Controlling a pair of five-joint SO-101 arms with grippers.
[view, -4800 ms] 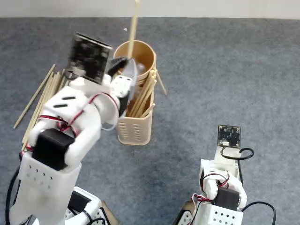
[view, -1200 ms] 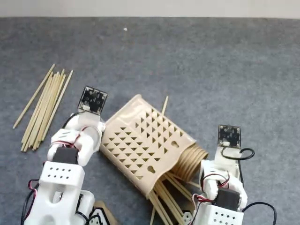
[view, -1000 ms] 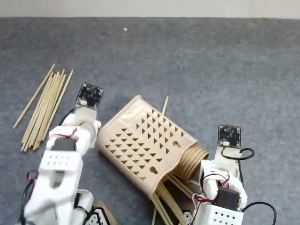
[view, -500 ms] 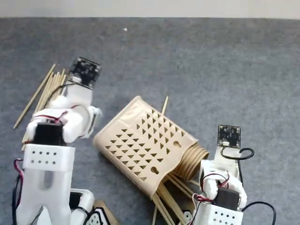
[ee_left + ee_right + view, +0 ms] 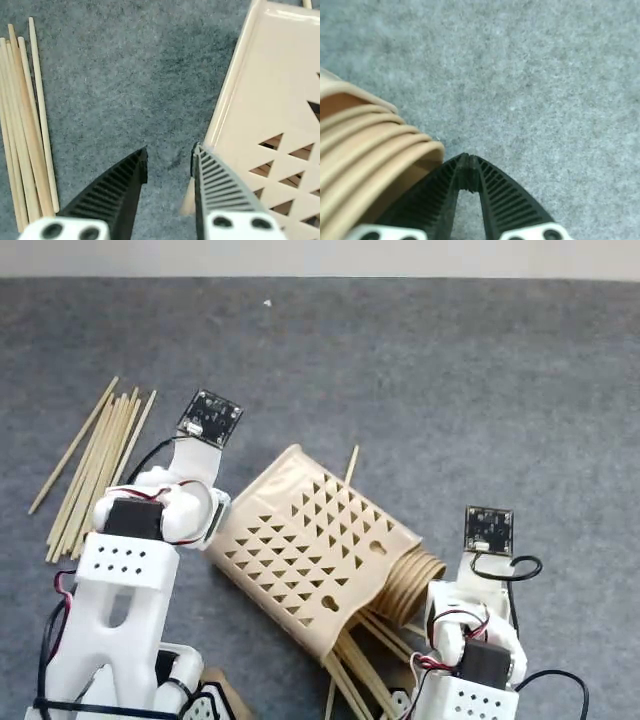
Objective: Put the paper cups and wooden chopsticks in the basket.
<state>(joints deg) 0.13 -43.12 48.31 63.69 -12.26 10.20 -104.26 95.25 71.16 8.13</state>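
The basket (image 5: 310, 560) is lying on its side on the tabletop (image 5: 480, 390); 4.8 s ago it was standing upright with my left arm over it. The stack of paper cups (image 5: 410, 585) is protruding from its mouth toward my right arm, and several spilled chopsticks (image 5: 350, 670) are fanning out of the same opening. The loose bundle of chopsticks (image 5: 95, 465) is lying well apart from the basket, unchanged.

My left gripper (image 5: 169, 152) is hanging partly open with nothing between its jaws. It is pointing down at bare tabletop between the bundle (image 5: 25, 125) and the basket's base edge (image 5: 270, 100), with one finger just beside that edge. Since 0.5 s ago, my left arm has been swinging from the bundle back toward the basket.

My right gripper (image 5: 469, 157) is staying closed on nothing, just beside the cup rims (image 5: 365, 150).
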